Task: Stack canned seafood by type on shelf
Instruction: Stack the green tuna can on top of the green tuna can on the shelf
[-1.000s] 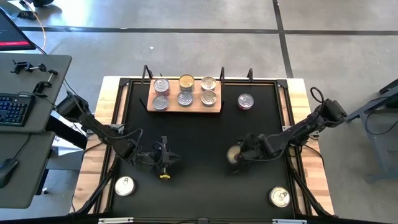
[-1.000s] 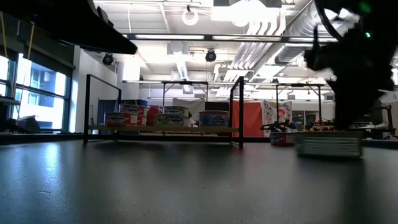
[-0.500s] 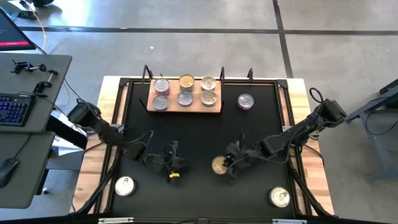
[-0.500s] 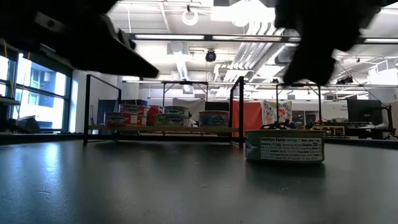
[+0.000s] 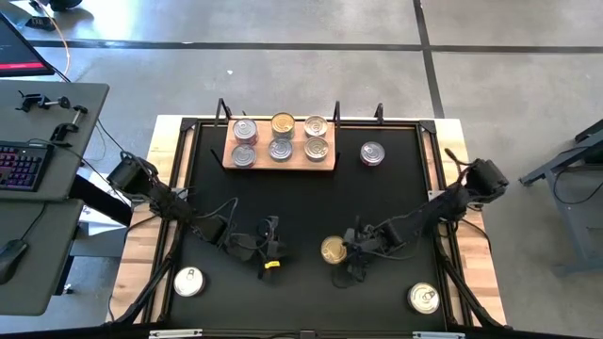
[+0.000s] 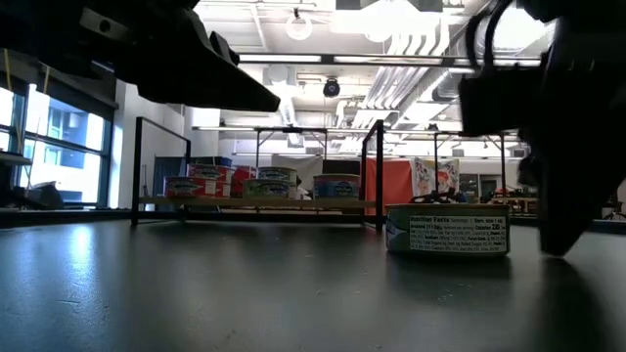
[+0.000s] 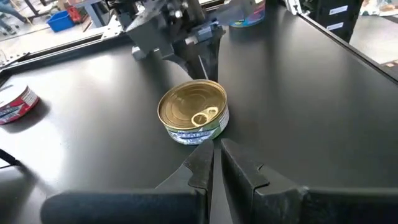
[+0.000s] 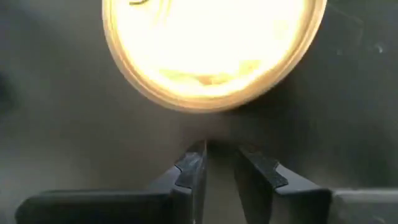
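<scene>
A gold-lidded can of seafood (image 5: 332,250) stands upright on the black mat, between my two grippers. My left gripper (image 7: 214,163) is slightly open and points at the can from the table's left, a short way off. My right gripper (image 8: 221,155) stands just right of the can (image 6: 448,230), pointing steeply down. Only a narrow gap separates its fingers, nothing lies in it, and the low view shows a small space between it and the can. The wooden shelf (image 5: 280,166) at the far middle holds several cans (image 5: 281,149) in two rows.
Three more cans stand on the mat: one right of the shelf (image 5: 372,153), one at the near left (image 5: 188,281) and one at the near right (image 5: 424,298). Black posts (image 6: 377,176) stand at the shelf's ends. A desk with a keyboard (image 5: 24,165) is left of the table.
The gold-lidded can has shifted toward the table's left and near edges together with my right gripper, then stayed put. My right gripper has sunk and tipped more steeply downward beside it. My left gripper has moved right toward the can and a little lower.
</scene>
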### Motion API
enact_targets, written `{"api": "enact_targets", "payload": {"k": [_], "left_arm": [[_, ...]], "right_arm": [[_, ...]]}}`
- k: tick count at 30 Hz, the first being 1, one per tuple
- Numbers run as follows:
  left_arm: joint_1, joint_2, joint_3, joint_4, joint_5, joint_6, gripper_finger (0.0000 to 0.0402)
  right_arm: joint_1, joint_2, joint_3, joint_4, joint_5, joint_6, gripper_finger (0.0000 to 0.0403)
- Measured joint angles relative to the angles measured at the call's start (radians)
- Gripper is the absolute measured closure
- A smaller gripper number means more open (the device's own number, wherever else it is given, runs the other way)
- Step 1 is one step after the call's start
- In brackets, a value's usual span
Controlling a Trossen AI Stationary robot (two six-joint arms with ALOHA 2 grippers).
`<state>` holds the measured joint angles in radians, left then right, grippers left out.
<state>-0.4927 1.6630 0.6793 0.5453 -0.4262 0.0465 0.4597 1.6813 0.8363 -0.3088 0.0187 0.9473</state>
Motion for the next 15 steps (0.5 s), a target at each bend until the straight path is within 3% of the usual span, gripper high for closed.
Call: {"api": "enact_targets", "payload": {"k": [3, 5, 12, 15], "left_arm": [[0.000, 0.000, 0.000, 0.000, 0.002, -0.005, 0.0381], [0.000, 0.000, 0.001, -0.001, 0.002, -0.008, 0.0381], [0.008, 0.000, 0.001, -0.007, 0.004, -0.008, 0.0380], [0.025, 0.000, 0.002, -0.072, -0.017, -0.007, 0.0375]], "right_arm": [[-0.041, 0.063, 0.013, 0.122, 0.048, -0.104, 0.0333], [-0.067, 0.092, 0.038, 0.181, 0.136, -0.180, 0.0333], [-0.126, 0.108, 0.133, 0.203, 0.572, -0.328, 0.0332], [-0.141, 0.110, 0.143, 0.215, 0.617, -0.328, 0.0332]]}}
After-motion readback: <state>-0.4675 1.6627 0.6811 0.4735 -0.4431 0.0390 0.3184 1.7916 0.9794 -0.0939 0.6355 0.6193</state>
